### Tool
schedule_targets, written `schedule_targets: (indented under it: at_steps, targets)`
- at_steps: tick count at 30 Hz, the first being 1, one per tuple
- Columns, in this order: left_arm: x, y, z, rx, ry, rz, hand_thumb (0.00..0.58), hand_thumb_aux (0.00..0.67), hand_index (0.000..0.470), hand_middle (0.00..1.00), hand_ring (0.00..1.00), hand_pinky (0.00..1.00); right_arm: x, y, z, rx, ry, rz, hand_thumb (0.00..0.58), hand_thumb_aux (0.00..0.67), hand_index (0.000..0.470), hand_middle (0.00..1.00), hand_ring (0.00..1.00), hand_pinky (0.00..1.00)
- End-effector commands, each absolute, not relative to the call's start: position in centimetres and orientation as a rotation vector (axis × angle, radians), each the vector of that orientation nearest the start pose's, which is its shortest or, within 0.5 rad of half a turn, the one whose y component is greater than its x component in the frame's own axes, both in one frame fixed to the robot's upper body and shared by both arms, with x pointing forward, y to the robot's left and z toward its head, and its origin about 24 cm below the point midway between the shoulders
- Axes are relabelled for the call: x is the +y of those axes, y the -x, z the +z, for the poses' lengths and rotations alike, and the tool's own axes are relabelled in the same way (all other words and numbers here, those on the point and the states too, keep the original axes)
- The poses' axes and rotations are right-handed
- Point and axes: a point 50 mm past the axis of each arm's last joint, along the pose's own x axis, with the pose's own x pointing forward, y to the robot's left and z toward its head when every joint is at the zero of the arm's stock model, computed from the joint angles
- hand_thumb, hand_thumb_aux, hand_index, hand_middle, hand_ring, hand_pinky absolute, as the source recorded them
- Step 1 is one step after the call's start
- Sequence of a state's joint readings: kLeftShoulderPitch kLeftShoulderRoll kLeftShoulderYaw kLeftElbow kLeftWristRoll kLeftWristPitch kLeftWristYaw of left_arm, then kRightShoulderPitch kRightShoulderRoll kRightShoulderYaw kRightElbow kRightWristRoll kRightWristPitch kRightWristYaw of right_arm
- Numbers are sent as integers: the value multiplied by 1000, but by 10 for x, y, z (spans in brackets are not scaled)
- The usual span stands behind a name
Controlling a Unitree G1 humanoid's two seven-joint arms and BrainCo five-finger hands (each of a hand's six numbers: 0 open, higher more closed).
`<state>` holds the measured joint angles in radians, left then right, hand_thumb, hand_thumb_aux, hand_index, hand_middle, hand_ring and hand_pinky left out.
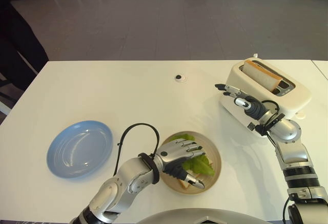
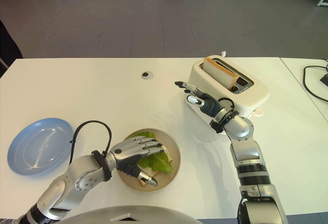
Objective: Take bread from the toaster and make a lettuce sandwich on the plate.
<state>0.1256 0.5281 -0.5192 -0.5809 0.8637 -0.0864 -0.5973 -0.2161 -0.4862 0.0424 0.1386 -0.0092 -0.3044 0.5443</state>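
A white toaster (image 1: 289, 100) stands at the right of the table with one bread slice (image 1: 261, 74) sticking up out of its slot. My right hand (image 1: 245, 102) hovers at the toaster's near-left side, fingers stretched out and holding nothing. A tan plate (image 1: 216, 155) lies near the front edge. On it a bread slice (image 1: 184, 185) carries green lettuce (image 1: 203, 165). My left hand (image 1: 178, 158) rests over the plate's left half, fingers and thumb spread above the lettuce.
A blue plate (image 1: 79, 148) sits at the front left with nothing on it. A small black knob on a white disc (image 1: 179, 77) lies at the table's middle back. A cable (image 2: 313, 83) runs across the neighbouring table at far right.
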Motion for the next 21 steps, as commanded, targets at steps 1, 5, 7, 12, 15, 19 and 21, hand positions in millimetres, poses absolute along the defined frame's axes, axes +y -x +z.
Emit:
schedule_targets:
  at_steps: [1,5,7,12,15,19,21]
  targets:
    - [92,-163,94,-303,-1327,-984,0,0,0,0,0,0,-193,-283,105,-247,605,615,0,0,0,0,0,0]
    - [113,-174,138,-447,-1137,-664,0,0,0,0,0,0,-190,-281,144,-463,687,577,0,0,0,0,0,0]
    - [129,-176,147,-474,-958,-508,0,0,0,0,0,0,-196,-282,174,-581,764,515,0,0,0,0,0,0]
    - [151,-174,127,-409,-613,-357,0,0,0,0,0,0,-232,-298,207,-543,1012,353,0,0,0,0,0,0]
    - [153,-171,120,-400,-477,-310,0,0,0,0,0,0,-256,-309,201,-397,1239,280,0,0,0,0,0,0]
    - [154,-170,117,-404,-445,-296,0,0,0,0,0,0,-278,-311,188,-259,1440,219,0,0,0,0,0,0]
    - [152,-170,116,-409,-441,-298,0,0,0,0,0,0,-281,-309,179,-214,1456,242,66,39,28,0,0,0]
